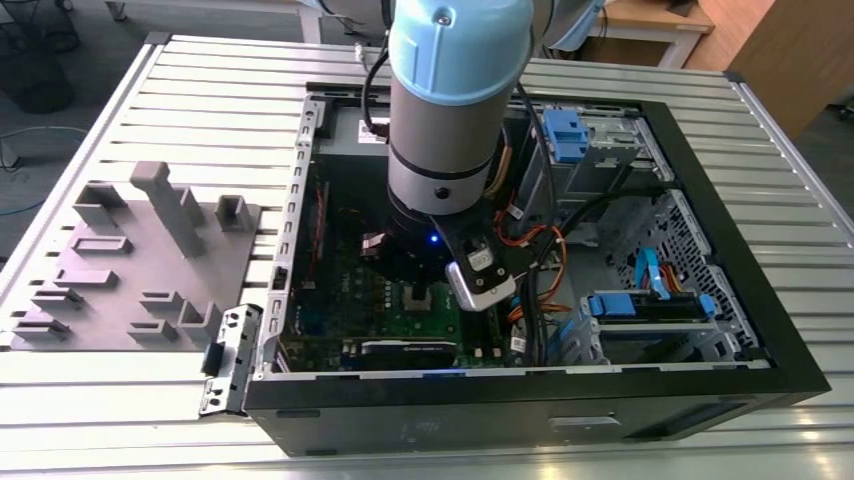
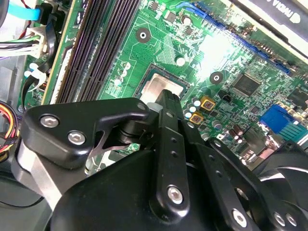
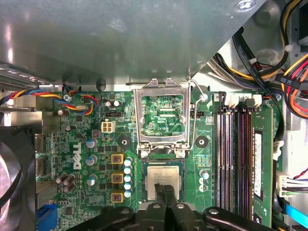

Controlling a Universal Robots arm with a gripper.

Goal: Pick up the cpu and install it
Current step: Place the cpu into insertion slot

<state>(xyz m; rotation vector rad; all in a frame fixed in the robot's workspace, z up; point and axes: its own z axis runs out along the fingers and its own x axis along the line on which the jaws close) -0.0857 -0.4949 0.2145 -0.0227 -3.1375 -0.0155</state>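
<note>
1. The arm (image 1: 447,90) reaches straight down into the open computer case (image 1: 534,385), which lies on its side on the slatted table (image 1: 200,90).
2. The gripper (image 3: 165,190) hangs low over the green circuit board (image 3: 96,144). Its two fingers are close together, with barely a sliver between them and nothing clasped.
3. The cpu (image 3: 163,179) lies flat in its socket, silver top up, right under the fingertips. I cannot tell whether they touch it.
4. The shiny metal frame (image 3: 138,120) lies flipped open just beside the cpu.
5. In the exterior view, grey plastic blocks (image 1: 147,250) sit at nine o'clock from the case, on the exterior view's left. A blue bracket (image 1: 654,305) sits at three o'clock from the gripper.
</note>
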